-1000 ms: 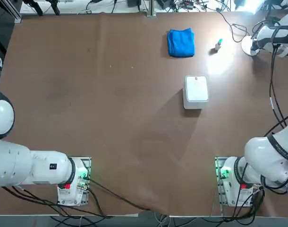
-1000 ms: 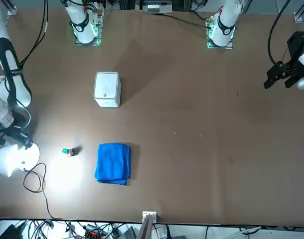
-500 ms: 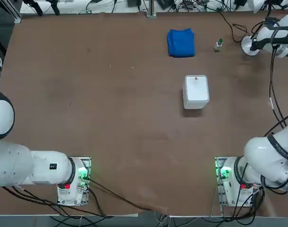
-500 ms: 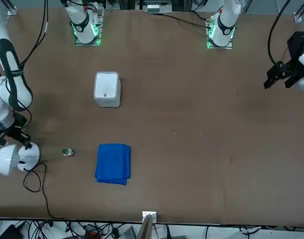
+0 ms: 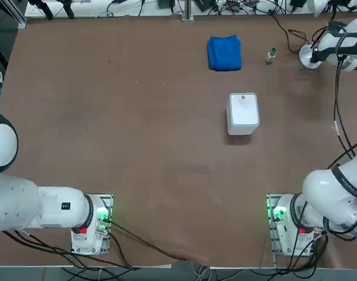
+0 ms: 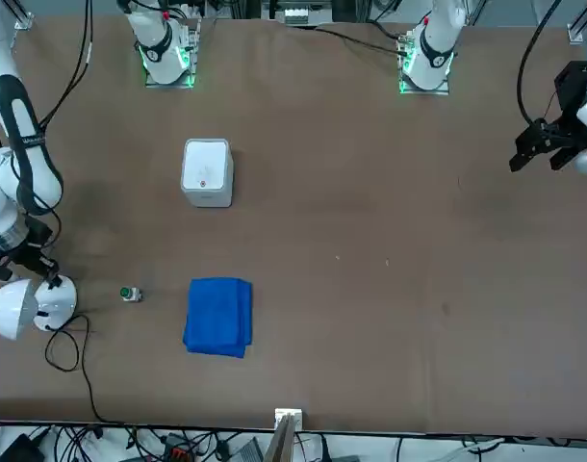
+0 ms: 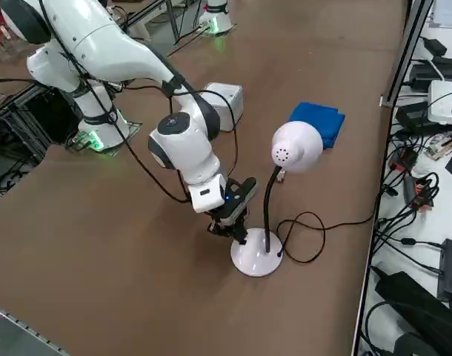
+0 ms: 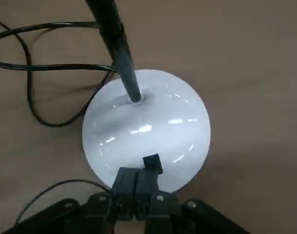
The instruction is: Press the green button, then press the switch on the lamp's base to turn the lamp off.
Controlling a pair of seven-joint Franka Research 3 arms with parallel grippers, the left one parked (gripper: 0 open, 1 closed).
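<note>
Top view: one blue cloth (image 5: 224, 52), one white box (image 5: 243, 113), one green button (image 5: 271, 55) on the worktop (image 5: 137, 117).

Right side view: one lamp (image 7: 274, 200) (unlit).

Wrist view: the right gripper (image 8: 138, 183), jaws closed empty, sits at the lamp's base (image 8: 153, 122) rim, over the switch (image 8: 152, 163).

switch hidden under claw (image 8: 139, 187) tips, lamp's base (image 5: 307, 57) partly behind right arm, green button (image 6: 128, 293) tiny
</note>
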